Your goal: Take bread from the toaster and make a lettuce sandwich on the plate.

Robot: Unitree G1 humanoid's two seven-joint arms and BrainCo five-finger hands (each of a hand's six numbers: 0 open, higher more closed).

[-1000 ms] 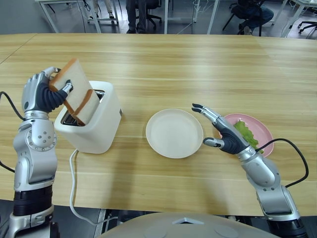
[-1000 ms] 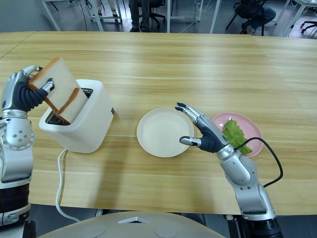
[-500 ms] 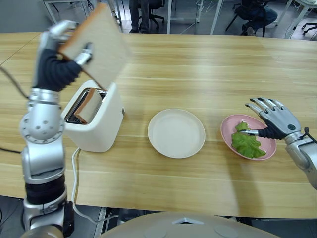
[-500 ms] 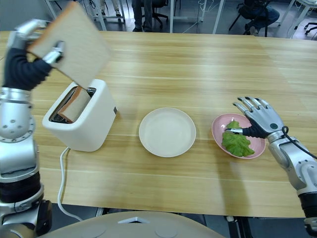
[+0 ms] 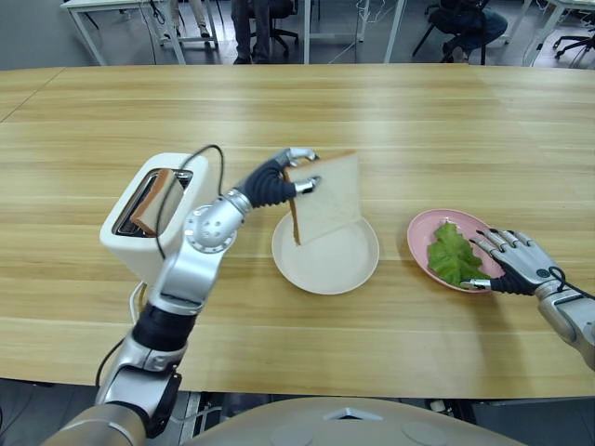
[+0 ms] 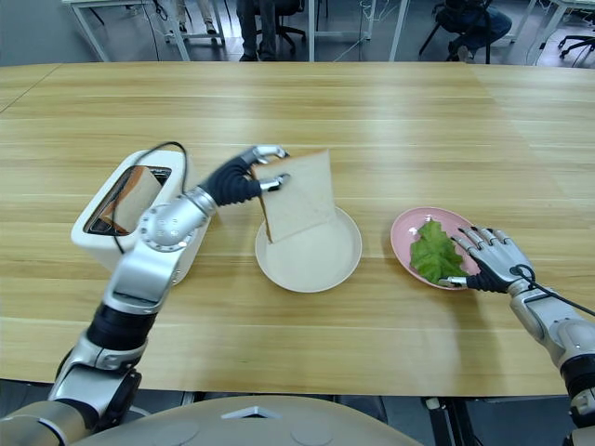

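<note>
My left hand (image 5: 279, 178) is shut on a slice of white bread (image 5: 324, 195), held upright and tilted just over the cream plate (image 5: 349, 271) in the table's middle. The white toaster (image 5: 147, 240) stands at the left with a second slice (image 5: 154, 198) in its slot. A green lettuce leaf (image 5: 451, 253) lies on a small pink plate (image 5: 416, 228) at the right. My right hand (image 5: 511, 267) rests with spread fingers at that plate's right rim, beside the lettuce and holding nothing.
The toaster's white cord (image 5: 137, 297) drops over the table's front edge at the left. The wooden table (image 5: 390, 121) stretches far back behind the plates. Office chairs and table legs stand beyond its far edge.
My left hand has carried the bread from high above the toaster rightward and down to the cream plate. My right hand has dropped lower at the pink plate's right rim.
</note>
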